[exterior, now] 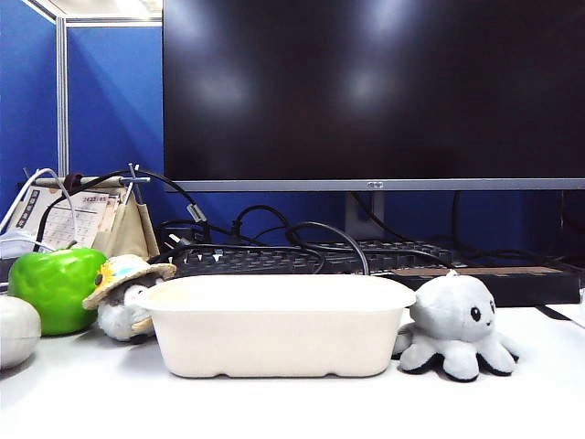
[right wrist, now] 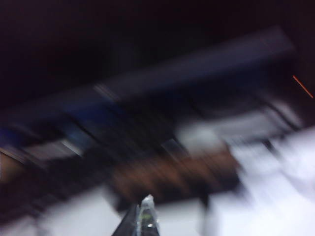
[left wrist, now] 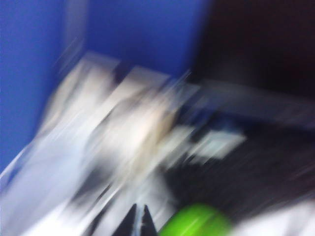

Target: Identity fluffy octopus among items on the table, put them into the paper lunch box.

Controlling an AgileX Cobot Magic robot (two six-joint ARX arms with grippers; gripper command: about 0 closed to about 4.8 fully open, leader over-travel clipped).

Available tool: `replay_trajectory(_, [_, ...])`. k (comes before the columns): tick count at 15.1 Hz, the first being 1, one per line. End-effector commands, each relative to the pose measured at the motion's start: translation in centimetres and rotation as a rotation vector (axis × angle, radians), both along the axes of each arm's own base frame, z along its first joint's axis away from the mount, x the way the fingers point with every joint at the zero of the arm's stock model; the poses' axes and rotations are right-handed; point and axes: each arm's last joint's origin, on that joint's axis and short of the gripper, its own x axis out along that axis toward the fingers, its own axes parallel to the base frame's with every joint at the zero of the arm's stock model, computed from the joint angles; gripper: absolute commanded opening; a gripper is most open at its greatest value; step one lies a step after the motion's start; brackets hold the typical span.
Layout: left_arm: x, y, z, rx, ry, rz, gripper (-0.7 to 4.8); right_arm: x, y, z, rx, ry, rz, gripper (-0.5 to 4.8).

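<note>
Nothing is packed yet: the box sits empty and the octopus waits on the table.

From the left you have a green apple (exterior: 57, 288), a straw-hatted plush penguin (exterior: 125, 297), then the paper lunch box (exterior: 279, 326), and just beside its right end the fluffy octopus (exterior: 458, 326) upright on the table (exterior: 292, 407). Neither arm shows in the exterior view (both wrist views are badly blurred). The left gripper (left wrist: 137, 220) looks pinched together; the right gripper (right wrist: 142, 216) is clenched on nothing. The whole pick and drop is still ahead of you.
</note>
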Motion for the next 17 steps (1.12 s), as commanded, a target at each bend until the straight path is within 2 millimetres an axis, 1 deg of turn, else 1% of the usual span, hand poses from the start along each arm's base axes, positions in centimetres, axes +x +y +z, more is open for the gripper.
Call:
replay_trajectory(1, [-0.8,-0.3,2.4,-0.126,-0.214,-0.121,-0.05,-0.9,0.5,3.3,0.045,-0.303,0.157,-0.06])
replay_trajectory(3, [-1.1,-0.3,3.2,-0.241,-0.269,-0.173,-0.01,-1.8,0.7,5.5,0.082,-0.434,0.240,-0.05])
replay_trajectory(4, [-1.2,-0.3,3.4,-0.280,-0.260,-0.193,-0.01,-2.3,0.8,6.5,0.062,-0.467,0.273,-0.02])
replay_trajectory(5, [-1.3,-0.3,3.7,-0.308,-0.235,-0.204,0.00,-2.6,0.9,7.2,0.050,-0.472,0.299,0.24])
replay_trajectory(6, [-1.3,-0.4,4.1,-0.315,-0.192,-0.212,0.06,-2.8,1.0,7.7,0.045,-0.450,0.323,0.77])
replay_trajectory(7, [-1.5,-0.4,4.7,-0.322,-0.136,-0.208,0.27,-2.8,1.0,8.1,0.051,-0.404,0.328,1.21])
replay_trajectory(9, [-2.2,-0.5,6.2,-0.335,-0.057,-0.195,0.27,-3.2,1.1,8.9,0.059,-0.336,0.337,1.23])
replay_trajectory(10, [-2.7,-0.5,7.2,-0.332,-0.048,-0.204,0.27,-3.5,1.2,9.5,0.061,-0.316,0.347,1.23])
replay_trajectory(12, [-3.6,-0.7,9.2,-0.315,-0.017,-0.253,0.27,-4.2,1.3,11.2,0.067,-0.253,0.381,1.23])
replay_trajectory(13, [-3.8,-0.8,10.0,-0.312,0.013,-0.279,0.27,-4.5,1.4,12.5,0.068,-0.245,0.383,1.23])
replay_trajectory(15, [-3.6,-0.9,11.6,-0.311,0.060,-0.287,0.27,-5.1,1.4,14.9,0.046,-0.244,0.375,1.23])
replay_trajectory(17, [-2.4,-0.9,13.2,-0.312,0.123,-0.310,0.26,-4.6,1.4,17.2,0.050,-0.172,0.367,1.27])
